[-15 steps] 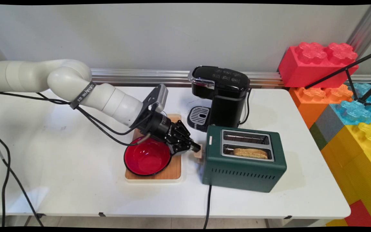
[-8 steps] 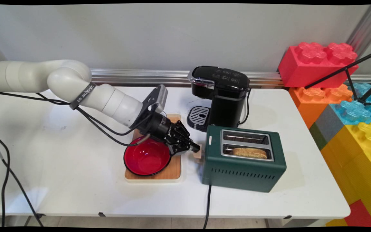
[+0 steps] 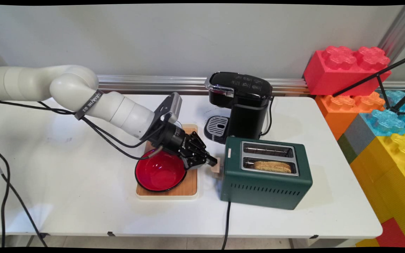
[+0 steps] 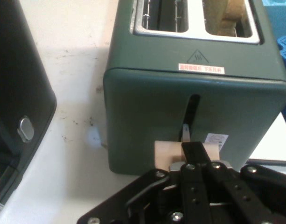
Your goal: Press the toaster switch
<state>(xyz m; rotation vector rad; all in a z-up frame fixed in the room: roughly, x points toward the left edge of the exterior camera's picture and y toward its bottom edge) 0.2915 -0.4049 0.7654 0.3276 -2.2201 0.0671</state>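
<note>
Gripper (image 3: 213, 162) jaws clenched, pressing on toaster (image 3: 265, 172) lever (image 4: 185, 152), low in its slot; bread (image 3: 272, 166) inside toaster.

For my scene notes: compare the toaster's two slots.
The near slot holds a slice of toast; the far slot holds nothing but its wire guides. The toast sits low in the near slot, its top edge showing; the far slot shows dark inside. Both are long, metal-framed openings in the green toaster.
</note>
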